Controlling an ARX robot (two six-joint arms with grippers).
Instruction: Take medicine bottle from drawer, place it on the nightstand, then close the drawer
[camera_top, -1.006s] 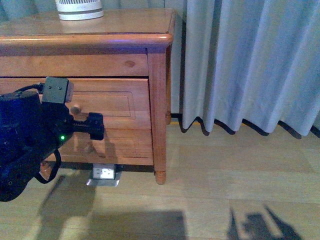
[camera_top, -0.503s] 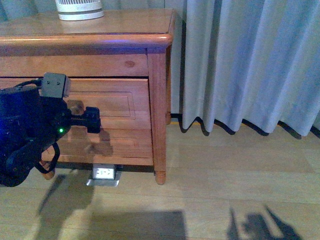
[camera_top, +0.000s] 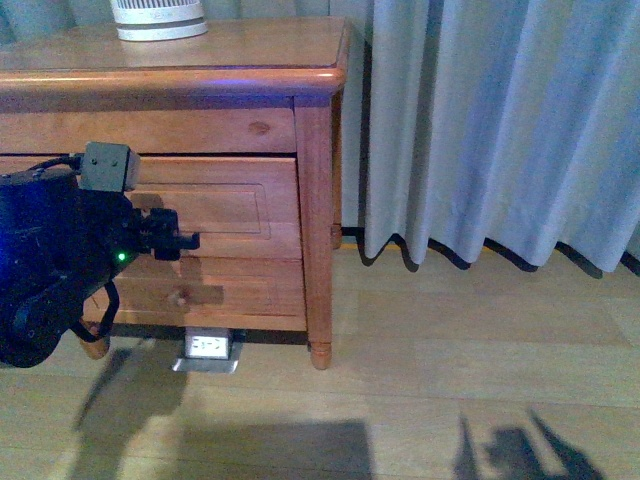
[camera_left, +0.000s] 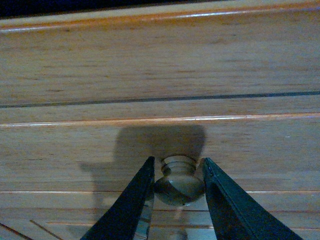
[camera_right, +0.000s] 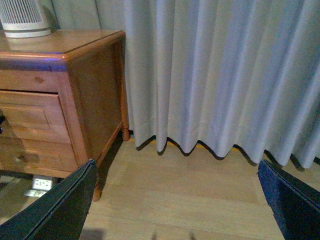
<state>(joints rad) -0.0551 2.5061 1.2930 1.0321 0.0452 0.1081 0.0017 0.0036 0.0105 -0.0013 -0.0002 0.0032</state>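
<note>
The honey-brown nightstand (camera_top: 200, 62) stands at the left. My left gripper (camera_top: 183, 240) is against the front of the upper drawer (camera_top: 250, 200). In the left wrist view my left gripper (camera_left: 177, 192) is shut on the drawer's round wooden knob (camera_left: 178, 182), one dark finger (camera_left: 131, 200) on each side of it. The drawer's inside does not show. The medicine bottle is not in view. My right gripper (camera_right: 175, 210) is open and empty over the bare floor, off to the right of the nightstand (camera_right: 95, 95).
A white slatted device (camera_top: 158, 18) stands on the nightstand top. The lower drawer's knob (camera_top: 180, 297) sits below my left gripper. A grey curtain (camera_top: 500, 130) hangs to the right. A floor socket (camera_top: 207, 347) lies under the nightstand. Wooden floor (camera_top: 450, 380) lies in front.
My left arm has moved forward and a little up towards the drawer front, and its fingers now sit round the knob. The right arm has not visibly moved.
</note>
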